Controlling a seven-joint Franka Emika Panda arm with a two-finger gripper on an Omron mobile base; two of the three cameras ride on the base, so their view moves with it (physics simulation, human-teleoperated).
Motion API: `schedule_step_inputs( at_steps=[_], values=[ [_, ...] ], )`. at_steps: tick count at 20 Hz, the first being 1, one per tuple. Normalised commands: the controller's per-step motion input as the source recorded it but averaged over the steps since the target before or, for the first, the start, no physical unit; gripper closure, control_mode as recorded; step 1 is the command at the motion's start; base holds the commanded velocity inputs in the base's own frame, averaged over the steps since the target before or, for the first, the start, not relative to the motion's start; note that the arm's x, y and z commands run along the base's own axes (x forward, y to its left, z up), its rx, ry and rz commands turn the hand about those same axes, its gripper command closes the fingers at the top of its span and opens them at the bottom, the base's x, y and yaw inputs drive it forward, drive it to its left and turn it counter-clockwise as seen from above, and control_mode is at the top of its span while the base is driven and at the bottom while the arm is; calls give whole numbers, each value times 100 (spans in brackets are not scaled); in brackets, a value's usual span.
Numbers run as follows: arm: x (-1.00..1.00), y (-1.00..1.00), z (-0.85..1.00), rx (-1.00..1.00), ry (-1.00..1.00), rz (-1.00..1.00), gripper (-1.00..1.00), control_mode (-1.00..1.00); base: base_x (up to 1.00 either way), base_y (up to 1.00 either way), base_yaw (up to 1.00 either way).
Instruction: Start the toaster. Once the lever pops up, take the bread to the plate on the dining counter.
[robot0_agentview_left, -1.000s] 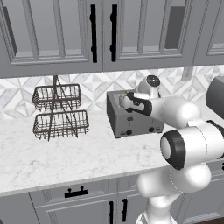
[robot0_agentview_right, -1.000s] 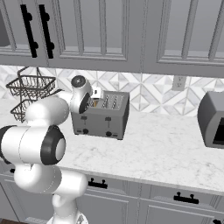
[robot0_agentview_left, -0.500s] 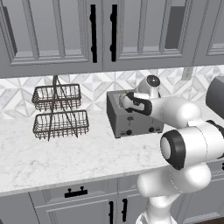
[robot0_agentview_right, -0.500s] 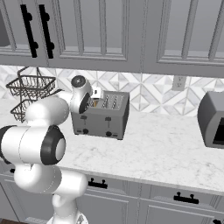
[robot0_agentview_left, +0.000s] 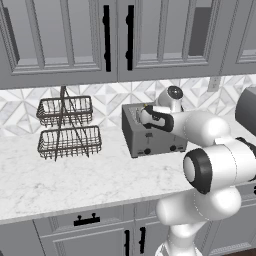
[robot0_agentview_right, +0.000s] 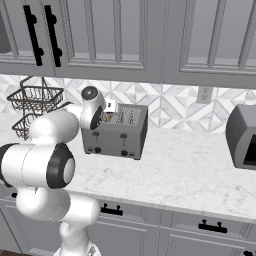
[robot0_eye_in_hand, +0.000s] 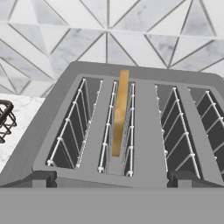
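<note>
nothing's moved since a second ago, arm's parked in the same spot. gripper (robot0_agentview_left: 141, 116) hangs right over the toaster (robot0_agentview_left: 152, 135) on the marble counter (robot0_agentview_left: 75, 175), jaws wide apart, holding nothing. bread (robot0_eye_in_hand: 120, 111) sits upright down in a slot, second from the left in the hand view.
</note>
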Motion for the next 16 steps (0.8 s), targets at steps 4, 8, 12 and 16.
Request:
schedule_step_inputs(
  at_steps=[4,8,12,16],
  values=[
    [0,0,0,0,0,0,-100,-100,0,0,0],
    [0,0,0,0,0,0,-100,-100,0,0,0],
    [0,0,0,0,0,0,-100,-100,0,0,0],
    [0,0,0,0,0,0,-100,-100,0,0,0]
  ],
)
